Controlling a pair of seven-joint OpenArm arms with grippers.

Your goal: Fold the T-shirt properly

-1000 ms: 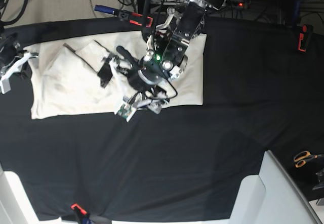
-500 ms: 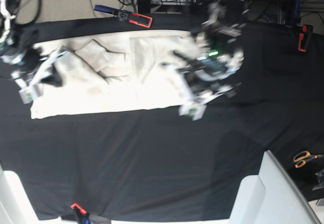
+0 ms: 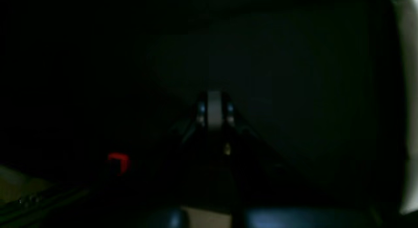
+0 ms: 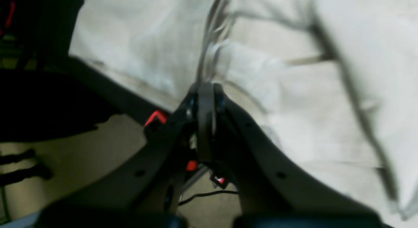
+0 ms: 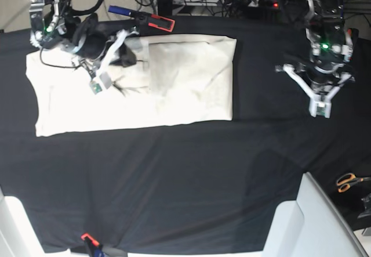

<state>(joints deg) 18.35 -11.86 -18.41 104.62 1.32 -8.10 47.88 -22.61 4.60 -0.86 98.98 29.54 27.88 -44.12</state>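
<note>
Since a second ago the left tool (image 5: 320,107) has swung off the T-shirt (image 5: 185,89) to bare surface (image 5: 174,181), closed and empty; the right tool (image 5: 98,83), closed, hovers over the shirt's far-left part, which lies partly folded with more folds likely left.

Black tablecloth (image 5: 174,176) covered table; orange-handled scissors (image 5: 348,182) lay off right edge; red-tipped clamp (image 5: 152,19) gripped far edge.

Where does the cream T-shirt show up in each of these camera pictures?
Base view: the T-shirt lies flat in the upper left, on the black cloth.
Right wrist view: it fills the upper and right part, behind the shut jaws.
Left wrist view: only a pale strip at the right edge, probably the shirt; too dark to be sure.
Shared landmark: the black cloth.
</note>
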